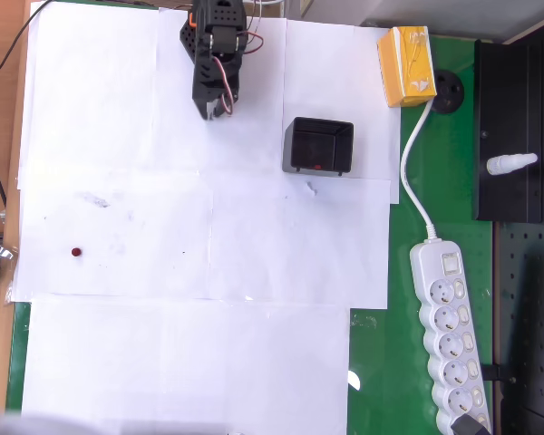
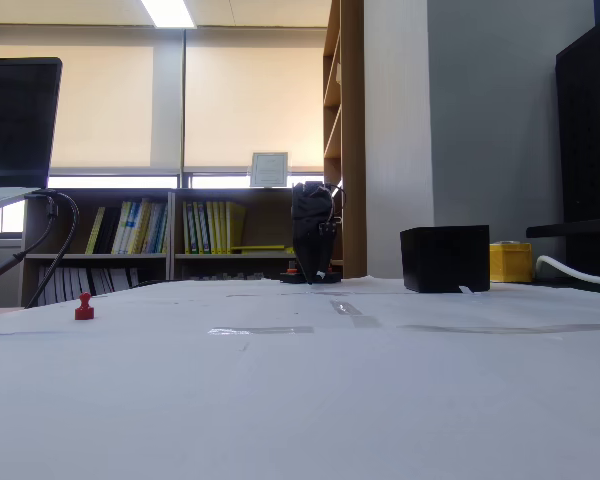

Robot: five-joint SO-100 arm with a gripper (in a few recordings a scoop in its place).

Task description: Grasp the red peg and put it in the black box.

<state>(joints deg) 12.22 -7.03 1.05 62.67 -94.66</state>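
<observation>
Peg [image 1: 76, 252] stands far left on the surface [image 1: 163, 344], well apart from the box [image 1: 318, 145]. Pincer [image 1: 216, 111], state unclear, should descend squarely over it.

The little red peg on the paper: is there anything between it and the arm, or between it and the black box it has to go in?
Nothing visible blocks either way. The red peg stands alone on bare white paper, with open sheet up to the gripper and across to the black box. The yellow carton and power strip lie beyond the box.
</observation>
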